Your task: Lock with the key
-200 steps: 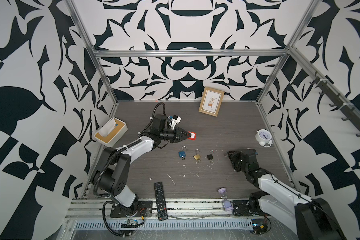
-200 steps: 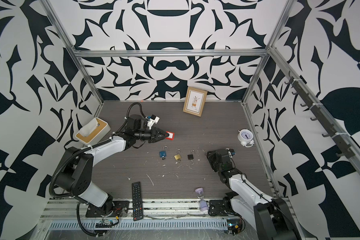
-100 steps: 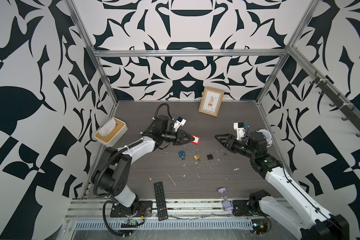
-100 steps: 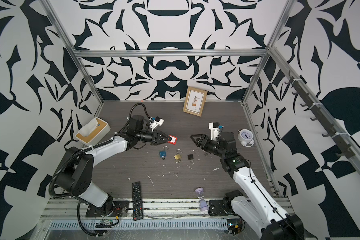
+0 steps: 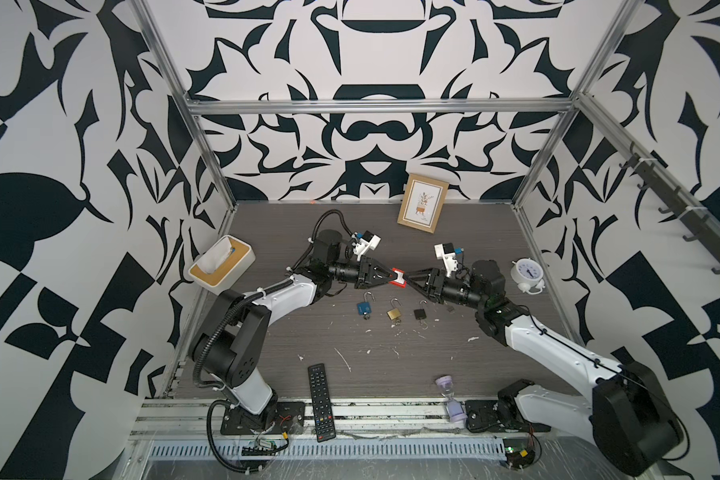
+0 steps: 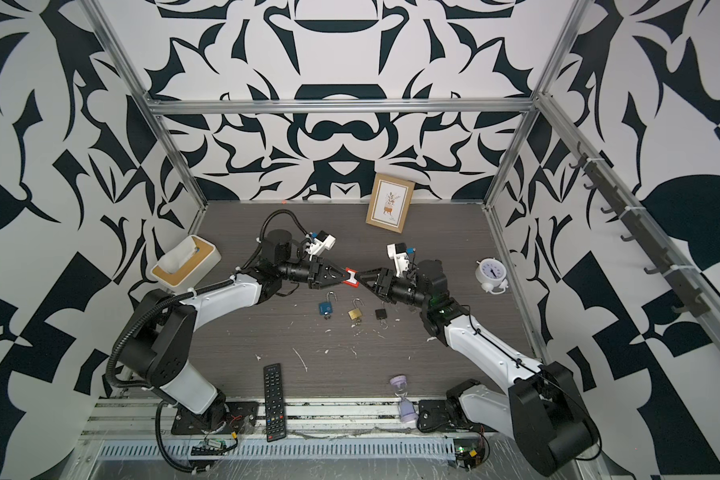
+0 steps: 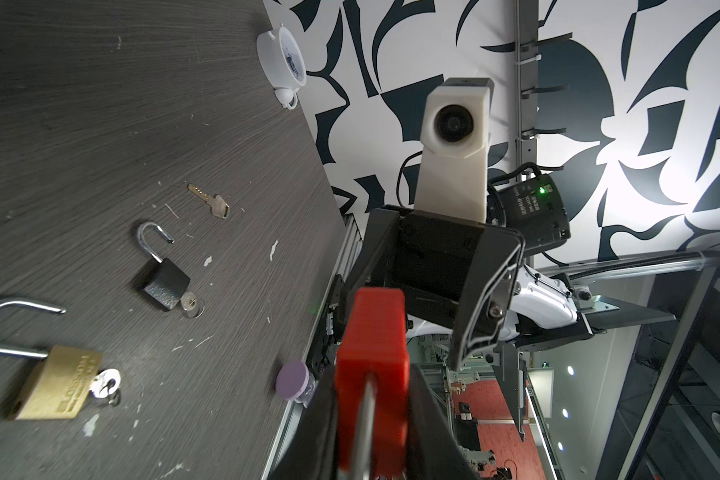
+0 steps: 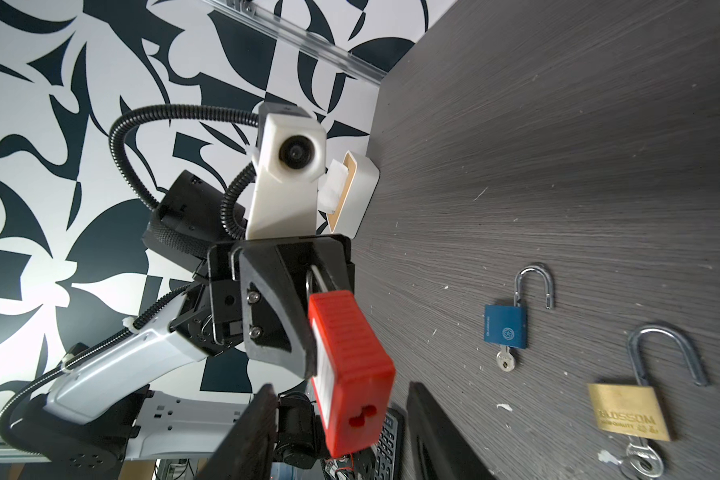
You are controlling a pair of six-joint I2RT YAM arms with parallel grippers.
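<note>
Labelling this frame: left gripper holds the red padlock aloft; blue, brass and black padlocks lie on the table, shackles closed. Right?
Shackles are open, as the wrist views show. The left gripper holds the red padlock aloft; blue padlock, brass padlock and black padlock lie on the table.

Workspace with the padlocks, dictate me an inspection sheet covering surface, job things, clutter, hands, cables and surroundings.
Surface: dark grey wood-grain tabletop, scattered white flecks.
Job's things: red plastic-bodied padlock held in the air; blue padlock, brass padlock and black padlock lie open-shackled with keys inserted; loose key beside the black one.
Clutter: black remote control, lilac sand timer, white alarm clock, wooden picture frame, white tissue box.
Hands: left hand shut on the red padlock's shackle end; right hand open, fingers either side of its body.
Cables: black corrugated conduit on the left arm; loose wires at the front rail.
Surroundings: black-and-white patterned walls, coat-hook rail on the right wall.
</note>
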